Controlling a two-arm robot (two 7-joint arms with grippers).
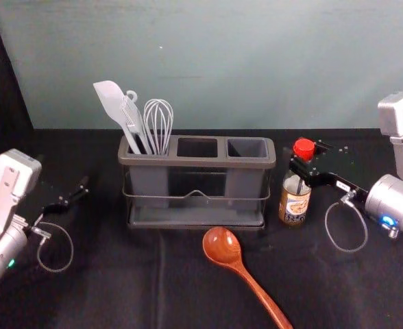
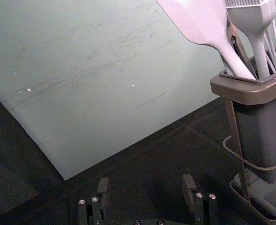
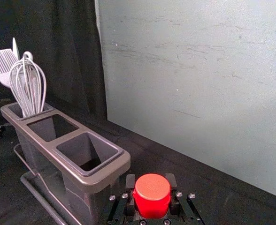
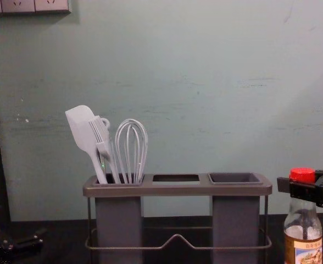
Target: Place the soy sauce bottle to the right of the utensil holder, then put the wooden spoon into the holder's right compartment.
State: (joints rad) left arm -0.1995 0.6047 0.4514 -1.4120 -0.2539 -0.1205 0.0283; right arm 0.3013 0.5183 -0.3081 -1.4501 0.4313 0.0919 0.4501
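Observation:
My right gripper is shut on the soy sauce bottle at its red cap. The bottle is upright, a small gap to the right of the grey utensil holder. In the right wrist view the gripper has a finger on each side of the bottle's cap. A wooden spoon lies in front of the holder, bowl toward it, handle slanting to the near right. The holder's right compartment holds nothing. My left gripper is idle at the left; its wrist view shows the gripper open.
A white spatula, a brush and a whisk stand in the holder's left compartment. Behind the black-covered table rises a pale green wall.

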